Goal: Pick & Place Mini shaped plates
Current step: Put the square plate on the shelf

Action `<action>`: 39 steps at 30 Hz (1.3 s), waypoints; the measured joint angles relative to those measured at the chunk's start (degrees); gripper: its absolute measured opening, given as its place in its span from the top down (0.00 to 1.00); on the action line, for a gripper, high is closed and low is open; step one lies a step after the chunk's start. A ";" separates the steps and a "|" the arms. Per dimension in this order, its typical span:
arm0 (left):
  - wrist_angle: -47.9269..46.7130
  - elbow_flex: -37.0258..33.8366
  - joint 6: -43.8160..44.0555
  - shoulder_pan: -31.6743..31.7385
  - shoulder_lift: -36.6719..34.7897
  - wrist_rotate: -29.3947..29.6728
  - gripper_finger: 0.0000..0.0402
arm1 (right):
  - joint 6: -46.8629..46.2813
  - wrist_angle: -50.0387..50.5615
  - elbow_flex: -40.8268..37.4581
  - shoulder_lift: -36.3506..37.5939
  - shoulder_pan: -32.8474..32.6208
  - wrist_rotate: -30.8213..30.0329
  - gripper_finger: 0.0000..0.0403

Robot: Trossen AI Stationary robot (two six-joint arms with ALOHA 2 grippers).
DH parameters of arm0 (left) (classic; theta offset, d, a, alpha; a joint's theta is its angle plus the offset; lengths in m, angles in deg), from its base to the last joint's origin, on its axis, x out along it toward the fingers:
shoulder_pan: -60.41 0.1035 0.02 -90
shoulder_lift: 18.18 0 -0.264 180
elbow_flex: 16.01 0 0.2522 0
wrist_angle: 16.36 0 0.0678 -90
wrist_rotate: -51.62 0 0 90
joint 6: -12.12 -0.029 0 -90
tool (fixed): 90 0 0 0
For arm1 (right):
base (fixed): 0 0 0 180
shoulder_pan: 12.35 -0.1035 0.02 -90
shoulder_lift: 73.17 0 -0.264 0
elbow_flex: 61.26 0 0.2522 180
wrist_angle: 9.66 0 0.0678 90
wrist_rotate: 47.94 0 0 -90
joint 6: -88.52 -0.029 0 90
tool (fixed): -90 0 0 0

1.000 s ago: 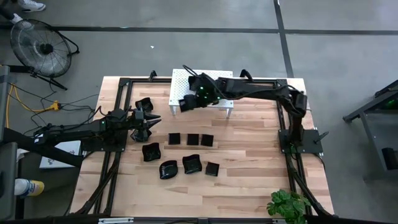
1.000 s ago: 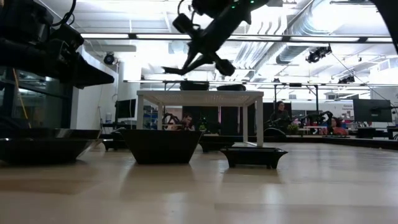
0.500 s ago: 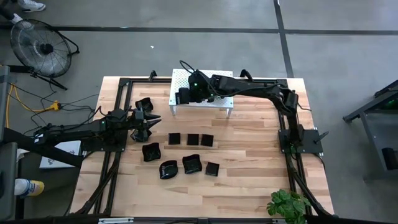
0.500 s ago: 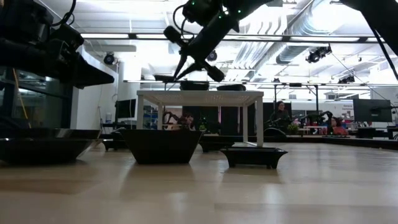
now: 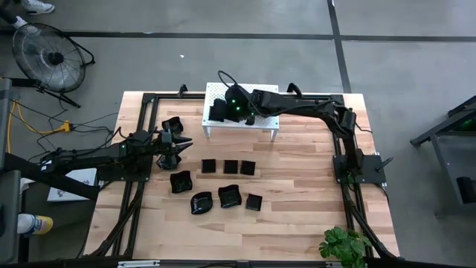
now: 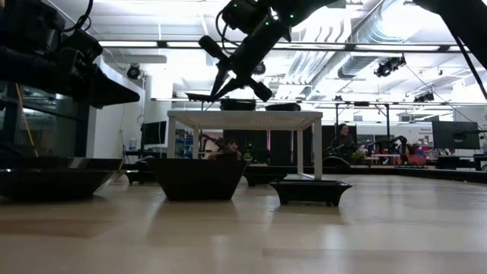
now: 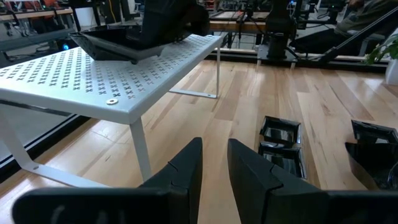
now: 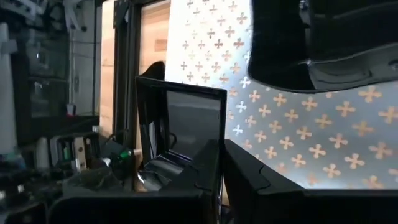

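So the right gripper point(image 5: 218, 113) is over the left end of the white stand point(image 5: 268, 119), which sits at the tabletop's far edge. Its fingers are pinched on the rim of a square black plate point(image 8: 180, 127), holding it just above the stand's top. Two other plates already sit on the stand. The rest of the black plates point(image 5: 230, 167) are spread across the middle of the wooden tabletop point(image 5: 297, 186). The left gripper point(image 5: 181, 144) waits near the left edge, fingers a little apart, holding nothing.

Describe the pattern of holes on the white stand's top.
Rows of small cross-shaped holes cover the white perforated metal stand; the right wrist view shows them best.
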 joint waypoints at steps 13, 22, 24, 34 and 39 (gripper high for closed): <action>0.00 0.00 0.00 0.00 0.00 -0.02 0.82 | -2.22 1.20 -0.04 -0.28 -0.79 -2.42 0.96; -0.01 0.00 0.00 0.00 0.02 -0.02 0.82 | -2.43 0.75 -0.11 -1.44 -0.83 -1.41 0.96; 0.00 0.00 0.00 0.01 0.00 0.00 0.82 | -2.46 0.73 -0.11 -1.46 -0.83 -1.43 0.96; -0.01 0.00 0.00 0.00 0.01 0.00 0.82 | -2.15 0.39 -0.11 -1.46 -0.79 -1.93 0.96; 0.00 0.00 0.00 0.00 0.00 0.00 0.82 | -2.03 0.39 -0.09 -1.49 -0.79 -2.34 0.96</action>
